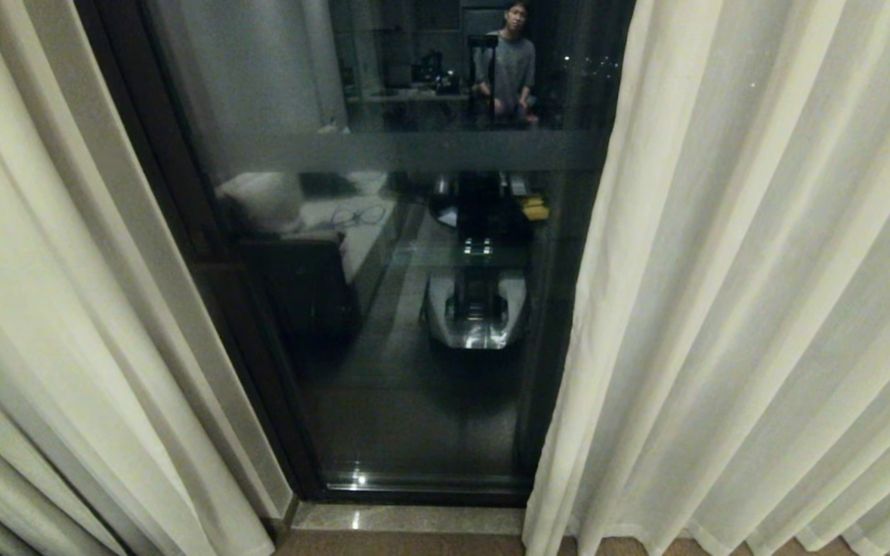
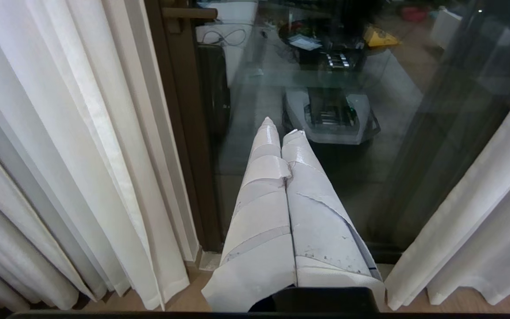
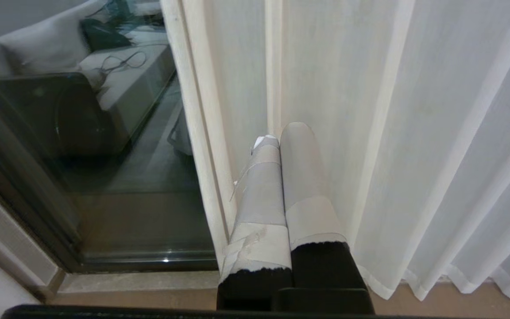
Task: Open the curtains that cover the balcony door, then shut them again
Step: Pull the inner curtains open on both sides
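The curtains [image 1: 762, 309] hang right up close, parted to either side so the balcony door [image 1: 414, 347] shows in the gap. Both the left gripper [image 2: 280, 131] and right gripper [image 3: 281, 135] are clenched on nothing, the right one just beside the right panel's edge. I'd guess closing comes next: pinch that inner edge up high and drag sideways slowly so the fabric doesn't slip.

Left gripper [image 2: 281, 128]: jaws pressed together along their whole length, wrapped in white tape, holding nothing. Right gripper [image 3: 281, 133]: jaws likewise closed and tape-wrapped, black at the base, empty. Neither arm appears in the head view; both grippers point straight forward.
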You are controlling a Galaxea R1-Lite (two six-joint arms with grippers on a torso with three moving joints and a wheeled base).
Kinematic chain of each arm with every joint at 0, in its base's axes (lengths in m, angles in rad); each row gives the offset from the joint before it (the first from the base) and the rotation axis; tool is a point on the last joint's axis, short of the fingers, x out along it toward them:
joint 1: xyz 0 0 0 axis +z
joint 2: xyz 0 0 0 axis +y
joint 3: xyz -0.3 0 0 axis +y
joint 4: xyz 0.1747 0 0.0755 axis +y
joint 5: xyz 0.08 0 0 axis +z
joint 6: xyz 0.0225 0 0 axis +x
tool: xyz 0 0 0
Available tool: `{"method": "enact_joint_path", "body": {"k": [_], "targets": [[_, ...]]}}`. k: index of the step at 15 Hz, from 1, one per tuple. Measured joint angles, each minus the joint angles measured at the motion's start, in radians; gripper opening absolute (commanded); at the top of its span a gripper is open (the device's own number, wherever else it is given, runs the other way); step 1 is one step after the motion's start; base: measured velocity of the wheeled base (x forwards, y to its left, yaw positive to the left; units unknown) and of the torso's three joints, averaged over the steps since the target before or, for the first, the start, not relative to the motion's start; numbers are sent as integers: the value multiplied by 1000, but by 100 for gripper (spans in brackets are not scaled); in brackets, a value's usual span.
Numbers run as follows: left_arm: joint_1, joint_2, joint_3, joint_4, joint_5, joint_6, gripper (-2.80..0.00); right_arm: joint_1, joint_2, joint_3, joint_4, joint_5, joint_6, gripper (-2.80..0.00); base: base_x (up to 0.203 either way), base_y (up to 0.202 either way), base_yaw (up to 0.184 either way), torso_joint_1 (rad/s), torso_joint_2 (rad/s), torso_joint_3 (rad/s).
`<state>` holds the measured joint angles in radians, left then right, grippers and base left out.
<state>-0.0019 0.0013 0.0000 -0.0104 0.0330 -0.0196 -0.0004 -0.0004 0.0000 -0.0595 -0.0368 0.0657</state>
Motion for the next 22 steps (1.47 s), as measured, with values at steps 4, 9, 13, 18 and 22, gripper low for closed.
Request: {"method": "enact_joint_path", "body": {"k": [4, 9, 13, 18, 22], "targets": [[0, 0, -1, 0, 0, 0, -280, 0, 0, 0, 2, -2, 2, -280, 0, 0, 0, 0, 0, 0], [1, 0, 0, 0, 0, 0, -280, 0, 0, 0, -1, -23, 26, -280, 0, 0, 0, 0, 0, 0], [0, 0, 0, 0, 0, 0, -280, 0, 32, 0, -19, -8, -14, -280, 0, 0, 0, 0, 0, 0], [1, 0, 0, 0, 0, 0, -280, 52, 303, -36, -252, 101, -19, -280, 0, 0, 0, 0, 0, 0], [1, 0, 0, 0, 0, 1, -280, 131, 623, -202, -418, 128, -18, -280, 0, 0, 0, 0, 0, 0]]}}
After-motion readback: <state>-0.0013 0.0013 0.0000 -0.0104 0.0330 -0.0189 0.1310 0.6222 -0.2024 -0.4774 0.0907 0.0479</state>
